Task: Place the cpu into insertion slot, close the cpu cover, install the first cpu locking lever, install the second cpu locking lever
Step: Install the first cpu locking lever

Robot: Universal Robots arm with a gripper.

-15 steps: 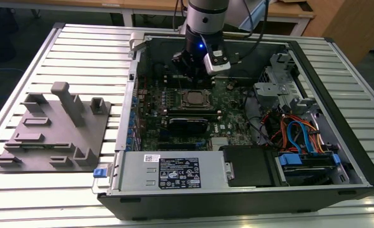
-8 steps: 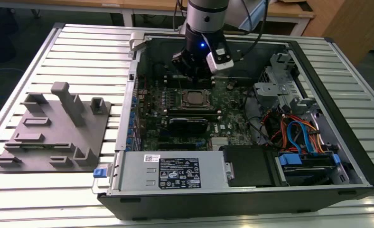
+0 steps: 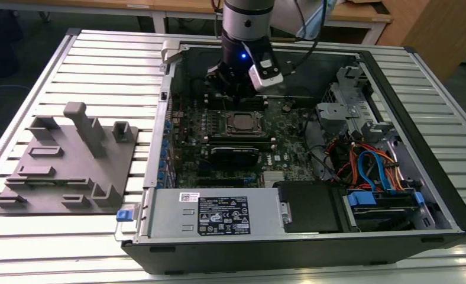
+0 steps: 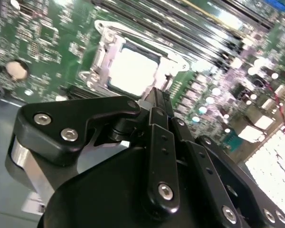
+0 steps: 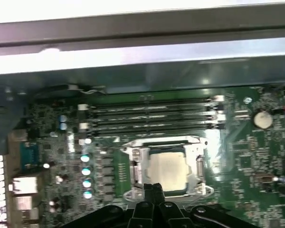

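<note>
"Judging from the socket, how far along is the job?" the first observer asks.

"The flat, square, silver-grey cpu [image 5: 167, 172] already lies in the insertion slot [image 5: 142, 176], the small dark square socket near the middle of the green motherboard [image 5: 237, 190]," the second replies. "It sits just beside the long black memory slots [image 5: 152, 118]. The thin silvery metal cpu cover [image 5: 197, 153] looks to be down around the chip, with the metal top showing through its cut-out. So the first two steps appear done."

"And the two locking levers?"

"She cannot tell from these views whether either one is latched. By her reckoning, that is what is left."

"How does the arm stand?"

"In the exterior view the grey arm [image 3: 245, 23] comes down steeply into the open black computer case [image 3: 312, 248], on the side by the memory slots. In the first wrist view the black gripper [image 5: 154, 191] points at the socket's near edge. Its fingertips are drawn together and nothing shows between them. Whether the tips touch the frame or hang just above it, she cannot say."
</note>
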